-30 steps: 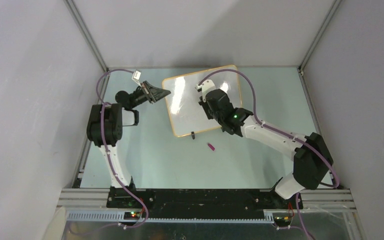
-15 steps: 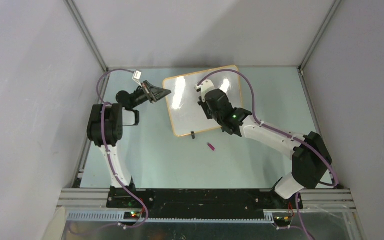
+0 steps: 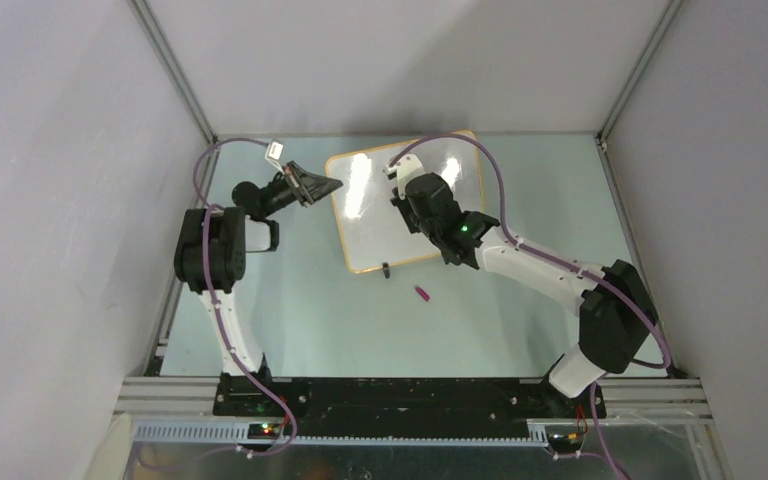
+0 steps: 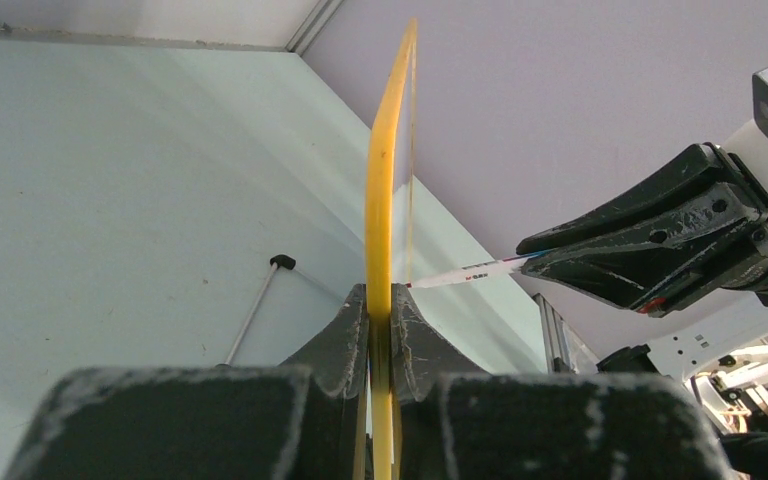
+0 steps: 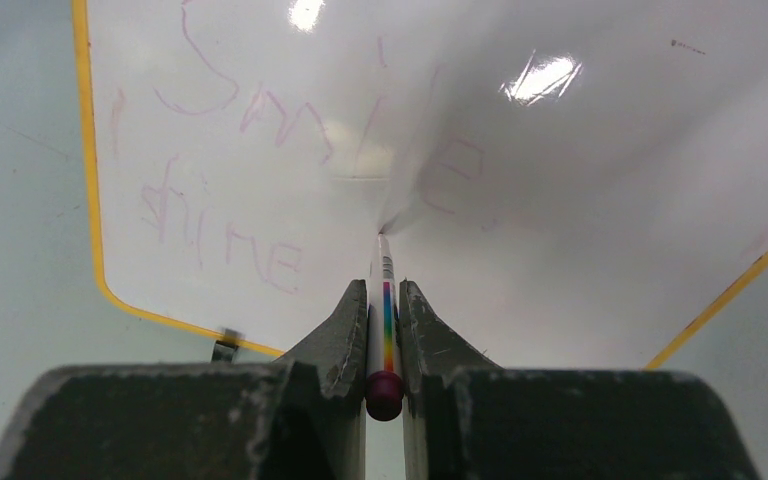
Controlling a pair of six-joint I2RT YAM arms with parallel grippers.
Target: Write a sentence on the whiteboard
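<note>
Orange-yellow framing was seen around the whiteboard (image 3: 370, 228), which was propped up above the pale green table (image 3: 310, 310), toward the far side and near the middle, turned at a slant to the table's edges. Its left edge was pinched by the left gripper (image 3: 322, 187); in the left wrist view the jaws of that gripper (image 4: 380, 300) were closed tight on the yellow frame (image 4: 385, 180), which was seen edge-on between them. The right gripper (image 3: 400, 192) was held over the board's glossy face (image 5: 580, 200), and its jaws (image 5: 384, 292) were clamped on a slim white marker (image 5: 384, 325) with a rainbow stripe and a dark purple end. The marker's tip appeared to meet the white surface (a shadow ran up to it there). From the left wrist view the same marker (image 4: 465, 270) was seen projecting from the right gripper (image 4: 540, 245) toward the board. Faint pinkish strokes (image 5: 220, 240) were spread in two lines across the board, too pale to be read with certainty. A black clip foot (image 3: 386, 269) was fixed at the board's near edge, and a small purple piece (image 3: 423, 294) lay on the table just beyond that edge, apart from the board.
</note>
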